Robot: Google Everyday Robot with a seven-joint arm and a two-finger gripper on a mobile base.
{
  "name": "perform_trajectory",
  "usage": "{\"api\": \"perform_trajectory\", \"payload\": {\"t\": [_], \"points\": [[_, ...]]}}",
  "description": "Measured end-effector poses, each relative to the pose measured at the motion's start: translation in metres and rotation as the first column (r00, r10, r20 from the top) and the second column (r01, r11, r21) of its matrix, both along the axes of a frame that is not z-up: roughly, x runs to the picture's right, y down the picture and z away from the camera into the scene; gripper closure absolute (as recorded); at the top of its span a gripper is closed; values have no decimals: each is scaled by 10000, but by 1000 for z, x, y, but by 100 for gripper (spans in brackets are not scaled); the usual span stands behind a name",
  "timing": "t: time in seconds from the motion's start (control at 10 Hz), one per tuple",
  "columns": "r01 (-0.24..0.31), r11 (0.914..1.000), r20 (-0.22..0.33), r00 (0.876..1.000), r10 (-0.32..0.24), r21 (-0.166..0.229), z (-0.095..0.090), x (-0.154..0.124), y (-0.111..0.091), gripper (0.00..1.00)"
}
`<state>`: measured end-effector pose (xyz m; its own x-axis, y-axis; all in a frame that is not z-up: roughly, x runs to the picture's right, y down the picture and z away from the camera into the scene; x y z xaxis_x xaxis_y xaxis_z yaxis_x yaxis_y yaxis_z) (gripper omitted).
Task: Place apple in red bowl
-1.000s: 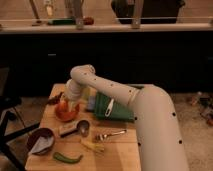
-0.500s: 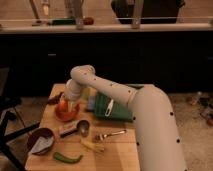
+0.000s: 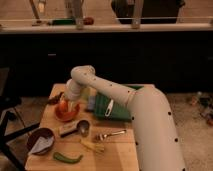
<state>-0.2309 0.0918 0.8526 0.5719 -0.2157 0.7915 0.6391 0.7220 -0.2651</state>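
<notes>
Nothing much has shifted over the last second: the white robot arm [image 3: 150, 125] keeps the same bent pose and its gripper [image 3: 67, 103] stays low over the shallow bright orange-red bowl [image 3: 70, 117]. The thick forearm rises from the near right, runs left and away across the wooden table [image 3: 119, 151] to a rounded elbow joint [image 3: 83, 75] near the table's far left, then folds sharply down to the wrist. The gripper hangs under that joint, pointing down into the bowl.

The small rounded orange-red apple [image 3: 62, 106] shows as a brighter patch right at the gripper's tip, inside the bowl's rim on its left side. Whether the gripper is clamped on the apple or stands clear of it, I cannot tell, nor whether the apple rests on the bowl's floor.

A small metal cup [image 3: 83, 127] stands just near and right of the bowl, with a pale tan block [image 3: 68, 129] beside it on the left. A darker maroon bowl holding a whitish cloth [image 3: 41, 141] sits at the near left, and a long green pepper [image 3: 67, 158] lies at the near edge. A green rectangular tray [image 3: 111, 108] lies partly under the forearm, and a metal utensil [image 3: 111, 134] lies nearer than it.
</notes>
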Motion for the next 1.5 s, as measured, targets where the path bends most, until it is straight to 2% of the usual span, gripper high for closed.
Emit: {"api": "perform_trajectory", "payload": {"t": [1.5], "points": [[-303,9995,-419,9986,307,106,2,8,-3,100]]}}
